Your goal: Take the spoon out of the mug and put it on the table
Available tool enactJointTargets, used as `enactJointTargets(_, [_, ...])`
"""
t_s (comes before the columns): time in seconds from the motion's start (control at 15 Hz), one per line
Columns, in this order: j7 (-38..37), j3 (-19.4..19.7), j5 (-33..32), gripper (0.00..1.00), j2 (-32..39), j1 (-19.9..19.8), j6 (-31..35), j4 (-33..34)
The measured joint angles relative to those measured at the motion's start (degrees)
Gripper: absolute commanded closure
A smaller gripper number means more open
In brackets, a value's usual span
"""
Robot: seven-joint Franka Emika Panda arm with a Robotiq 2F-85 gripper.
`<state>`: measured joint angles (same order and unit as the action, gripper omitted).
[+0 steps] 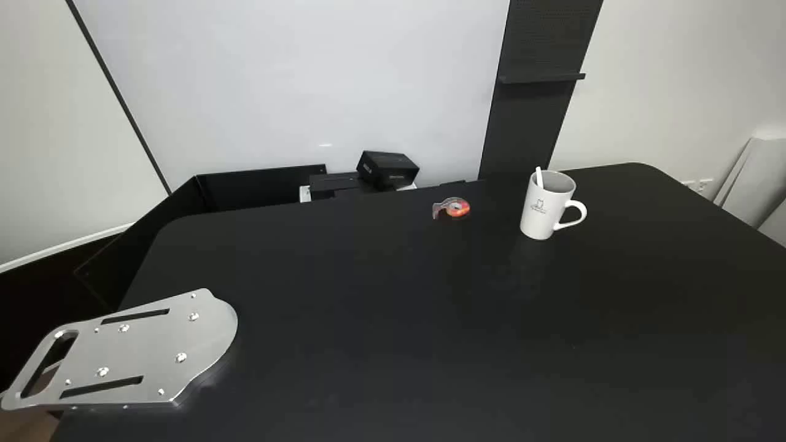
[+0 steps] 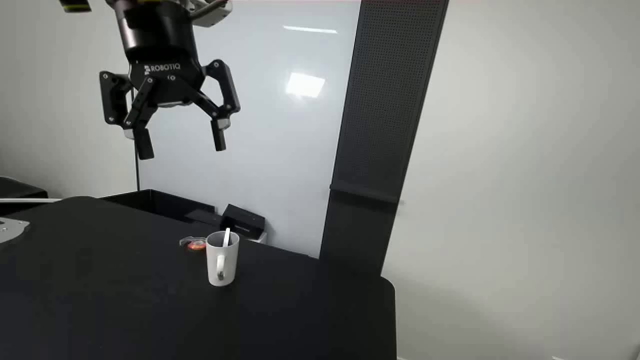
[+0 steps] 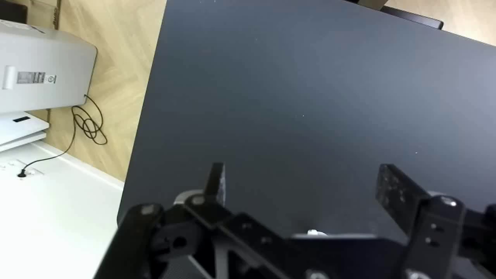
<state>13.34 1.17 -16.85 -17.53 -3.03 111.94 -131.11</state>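
The white mug (image 1: pixel 539 220) stands upright on the black table (image 1: pixel 381 319), its handle to the right in this exterior view. The mug also shows in an exterior view (image 2: pixel 231 262) with its handle facing the camera. The thin white spoon (image 1: pixel 539 177) leans inside the mug with its end above the rim; it also shows there (image 2: pixel 226 237). My gripper (image 2: pixel 182 147) is open and empty, high above the table and apart from the mug. In the wrist view the gripper (image 3: pixel 302 174) fingers are wide apart. A small white part, probably the mug, peeks out behind the gripper body.
A red tape dispenser (image 1: pixel 455 207) lies near the mug. A grey metal plate (image 1: pixel 147 347) is at the table's left edge. A black box (image 1: pixel 388 169) sits beyond the back edge, before a whiteboard (image 1: pixel 295 86) and a dark perforated panel (image 1: pixel 534 92).
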Motion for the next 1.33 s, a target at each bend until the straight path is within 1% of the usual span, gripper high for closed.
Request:
enactJointTargets(1.0, [0.6, 0.33, 0.08, 0.0, 0.45, 0.09, 0.55, 0.08])
enactJointTargets(1.13, [1.69, 0.85, 0.33, 0.0, 1.75, 0.1, 1.6, 0.81])
enactJointTargets(1.33, [3.94, 1.81, 1.66, 0.0, 6.26, 0.1, 3.67, 3.67])
